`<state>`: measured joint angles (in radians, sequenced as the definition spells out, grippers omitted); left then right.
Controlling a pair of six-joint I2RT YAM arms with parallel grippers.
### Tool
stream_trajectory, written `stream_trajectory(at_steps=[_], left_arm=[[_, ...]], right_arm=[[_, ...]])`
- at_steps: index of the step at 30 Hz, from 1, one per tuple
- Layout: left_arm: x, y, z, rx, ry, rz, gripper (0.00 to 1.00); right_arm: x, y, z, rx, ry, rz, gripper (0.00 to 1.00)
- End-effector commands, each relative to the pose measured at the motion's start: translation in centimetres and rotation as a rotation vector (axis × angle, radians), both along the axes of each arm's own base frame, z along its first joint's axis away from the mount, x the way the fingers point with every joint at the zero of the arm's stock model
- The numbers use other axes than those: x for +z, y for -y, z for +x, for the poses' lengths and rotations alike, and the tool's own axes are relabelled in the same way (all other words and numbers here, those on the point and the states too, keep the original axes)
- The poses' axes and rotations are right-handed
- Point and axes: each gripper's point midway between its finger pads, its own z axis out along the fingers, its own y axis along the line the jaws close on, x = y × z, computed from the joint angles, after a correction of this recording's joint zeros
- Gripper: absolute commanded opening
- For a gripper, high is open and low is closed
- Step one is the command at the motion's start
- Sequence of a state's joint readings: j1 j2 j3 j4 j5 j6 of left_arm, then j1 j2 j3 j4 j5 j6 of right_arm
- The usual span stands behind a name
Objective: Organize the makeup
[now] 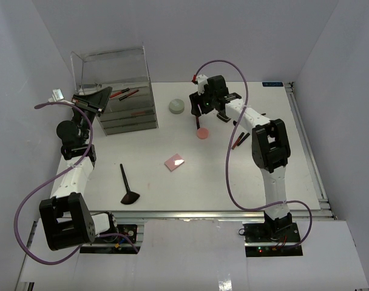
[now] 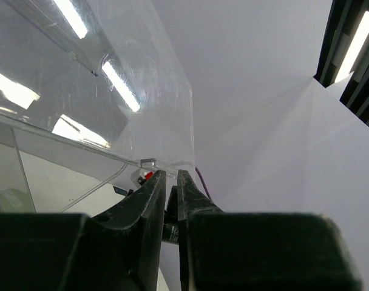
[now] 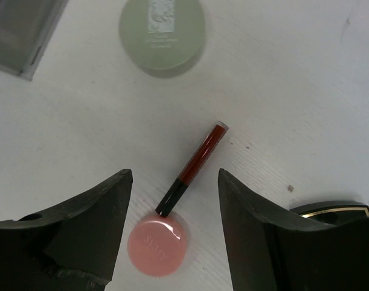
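My right gripper [image 1: 198, 109] [image 3: 175, 176] hangs open over a slim red-and-black stick [image 3: 193, 170] [image 1: 197, 123]. The stick lies flat on the table between the two fingers, its black end touching a pink disc [image 3: 158, 247] [image 1: 203, 134]. A grey round jar [image 3: 162, 31] [image 1: 176, 107] stands just beyond. A black compact [image 3: 330, 210] shows beside the right finger. My left gripper [image 1: 90, 100] [image 2: 170, 173] is shut to a thin slit at the clear drawer box's [image 1: 121, 91] upper left edge, with nothing visible between its fingers. Nearer me lie a pink square compact [image 1: 174, 162] and a black brush [image 1: 127, 185].
Two red-and-black sticks [image 1: 122, 93] rest on the drawer stack inside the clear box. Another stick [image 1: 238, 140] lies by the right arm's elbow. White walls close in the table at the left, back and right. A metal rail [image 1: 233, 212] runs along the near edge.
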<state>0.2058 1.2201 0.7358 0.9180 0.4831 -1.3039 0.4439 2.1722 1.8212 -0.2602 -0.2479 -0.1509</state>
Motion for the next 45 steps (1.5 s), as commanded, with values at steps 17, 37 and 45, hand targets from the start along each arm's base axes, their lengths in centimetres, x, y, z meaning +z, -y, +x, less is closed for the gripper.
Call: stream_trajectory(at_steps=[17, 37, 45], left_arm=[[2.6, -0.3, -0.5, 0.029, 0.072, 0.032, 0.25], [2.7, -0.2, -0.8, 0.027, 0.075, 0.035, 0.25], [2.9, -0.2, -0.8, 0.028, 0.077, 0.034, 0.25]], right_arm=[[-6.9, 1.8, 3.3, -0.355, -0.076, -0.096, 0.46], [-9.6, 2.0, 2.3, -0.334, -0.155, -0.104, 0.23], [-4.7, 0.5, 3.8, -0.211, -0.11, 0.042, 0.08]])
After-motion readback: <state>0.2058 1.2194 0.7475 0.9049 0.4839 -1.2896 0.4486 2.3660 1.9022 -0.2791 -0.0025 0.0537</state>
